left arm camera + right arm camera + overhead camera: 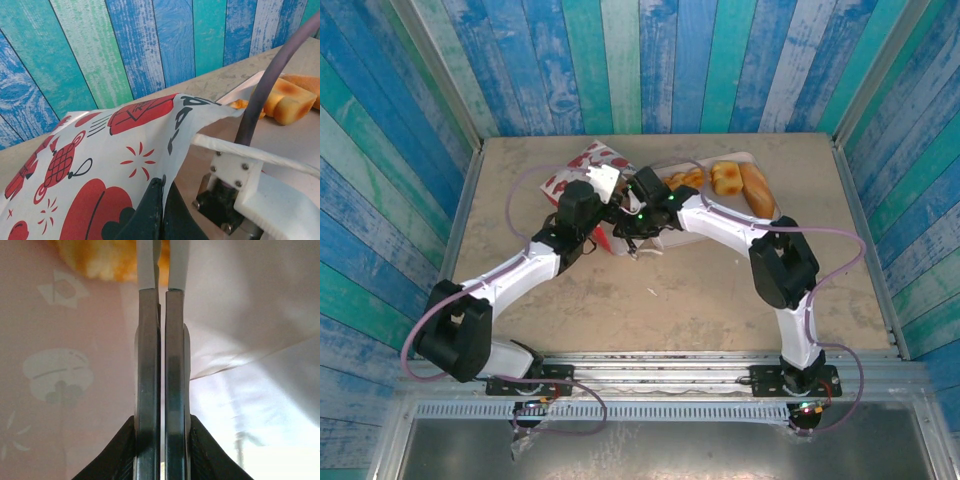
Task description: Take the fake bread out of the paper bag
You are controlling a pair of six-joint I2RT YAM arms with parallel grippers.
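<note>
Closest to the lens in the right wrist view, the right gripper (164, 260) has its jaws slightly apart, with a narrow slit between the grey fingers (147, 365) and their white tips. It sits deep inside the bag (240, 300), pale paper on both sides and the printed marks showing through faintly on the left. One bread (100, 260), golden and crusty, lies at the top of that view just left of the tips. A sliver of orange shows through the slit, but whether the tips touch the bread or pinch any of it I cannot tell. In the left wrist view the left gripper (162, 212) is clamped on the bag's paper wall, holding up the white side with its red prints. A purple cable (270, 75) crosses in front on the right, and beyond it the tray (300, 140) carries a block of rolls (286, 100). From above, the bag lies tilted at the far left-centre of the table (720, 290), just left of the tray, with both arms meeting at it. A braid (685, 180), the rolls and a bun (757, 190) lie side by side on the tray, outside the bag.
</note>
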